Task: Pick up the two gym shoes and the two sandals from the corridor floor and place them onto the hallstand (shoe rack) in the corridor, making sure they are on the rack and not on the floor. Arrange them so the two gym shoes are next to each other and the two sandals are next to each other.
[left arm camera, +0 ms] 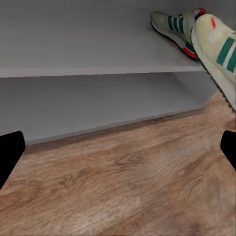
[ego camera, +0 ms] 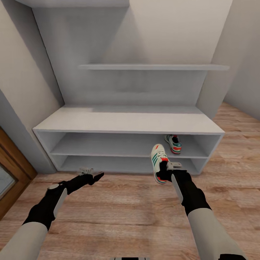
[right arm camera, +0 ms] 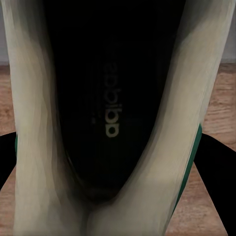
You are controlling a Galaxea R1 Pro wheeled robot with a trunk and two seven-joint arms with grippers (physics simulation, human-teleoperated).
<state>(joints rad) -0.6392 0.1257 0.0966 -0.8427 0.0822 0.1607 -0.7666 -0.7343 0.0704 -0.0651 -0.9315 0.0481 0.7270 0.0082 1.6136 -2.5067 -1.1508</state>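
Black-sleeved, the right gripper (ego camera: 165, 172) grips a cream gym shoe (ego camera: 159, 163) by its heel, toe aimed at the matte white hallstand (ego camera: 128, 124). Its mate (ego camera: 173, 143) rests on the upper shelf.

Left wrist: wood-grain floor (left arm camera: 123, 187), black fingers (left arm camera: 10, 155) spread, holding nothing.

Right wrist: dark insole (right arm camera: 110, 93), lengthwise.

Soft, even light, faint shadows under shelves (wrist views slightly blurred)
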